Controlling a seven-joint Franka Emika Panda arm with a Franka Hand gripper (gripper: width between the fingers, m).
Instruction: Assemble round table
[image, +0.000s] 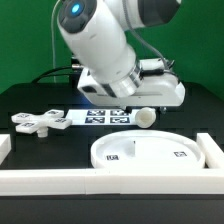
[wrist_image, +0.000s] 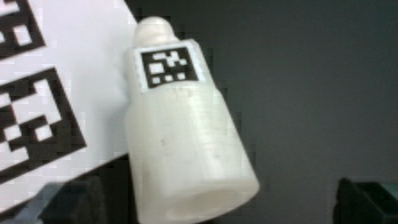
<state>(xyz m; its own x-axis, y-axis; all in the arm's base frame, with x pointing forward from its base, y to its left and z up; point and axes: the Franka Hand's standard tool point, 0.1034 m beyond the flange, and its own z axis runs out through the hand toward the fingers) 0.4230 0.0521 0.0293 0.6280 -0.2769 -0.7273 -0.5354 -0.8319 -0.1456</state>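
Zero grip yet: gripper (wrist_image: 217, 198) wide open over lying leg (wrist_image: 187, 130); centre on its mid-body, drop straight, close squarely.

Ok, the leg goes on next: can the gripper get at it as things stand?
Probably yes: the gripper is open and the leg lies uncovered just below it in the wrist view, at the marker board's edge.
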